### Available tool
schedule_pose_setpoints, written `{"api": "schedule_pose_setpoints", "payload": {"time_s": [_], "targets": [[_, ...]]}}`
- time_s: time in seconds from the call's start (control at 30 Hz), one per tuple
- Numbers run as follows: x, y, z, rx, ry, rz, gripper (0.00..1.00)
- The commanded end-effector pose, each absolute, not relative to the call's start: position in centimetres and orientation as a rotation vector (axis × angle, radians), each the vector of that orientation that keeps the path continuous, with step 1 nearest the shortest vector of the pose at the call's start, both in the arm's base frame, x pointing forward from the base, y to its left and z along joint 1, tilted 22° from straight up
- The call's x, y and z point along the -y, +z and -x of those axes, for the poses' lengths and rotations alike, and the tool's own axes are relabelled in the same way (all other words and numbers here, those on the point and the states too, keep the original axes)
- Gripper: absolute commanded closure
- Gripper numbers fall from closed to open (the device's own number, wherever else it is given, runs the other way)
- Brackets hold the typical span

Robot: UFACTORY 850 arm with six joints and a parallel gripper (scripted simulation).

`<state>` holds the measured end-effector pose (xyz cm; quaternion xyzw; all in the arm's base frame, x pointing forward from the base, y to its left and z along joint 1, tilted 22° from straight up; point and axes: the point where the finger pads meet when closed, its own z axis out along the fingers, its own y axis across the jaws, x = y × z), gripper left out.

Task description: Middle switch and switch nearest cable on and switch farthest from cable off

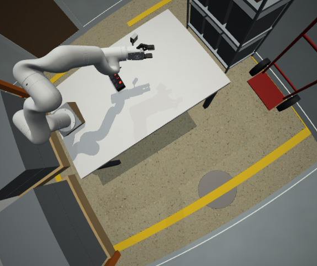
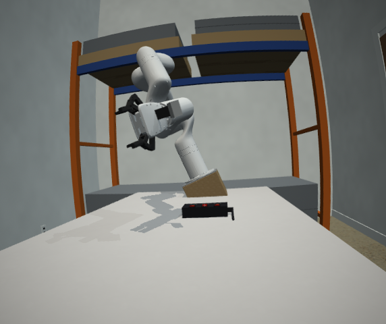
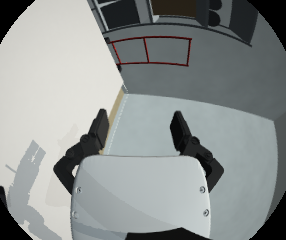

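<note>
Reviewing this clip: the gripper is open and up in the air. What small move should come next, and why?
Probably bring the gripper down toward the power strip and turn it to face the table. Its jaws stand wide, empty and pointing sideways, high above the strip, which lies flat with no switch touched yet.

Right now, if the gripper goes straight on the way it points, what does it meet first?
Probably nothing on the table: the open gripper points out past the table's edge, toward the red hand truck farther off. Depth is unclear.
</note>
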<state>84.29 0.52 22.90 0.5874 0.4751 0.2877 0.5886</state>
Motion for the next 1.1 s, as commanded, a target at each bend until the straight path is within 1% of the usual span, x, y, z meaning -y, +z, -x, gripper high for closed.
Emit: {"api": "schedule_pose_setpoints", "payload": {"time_s": [0.0,0.73,1.07], "targets": [[-0.6,23.1,-84.4,-1.105,0.672,-1.367,0.0],[-0.4,23.1,-84.3,-1.101,0.667,-1.372,0.0],[1.7,23.4,-83.4,-1.056,0.601,-1.429,0.0]]}}
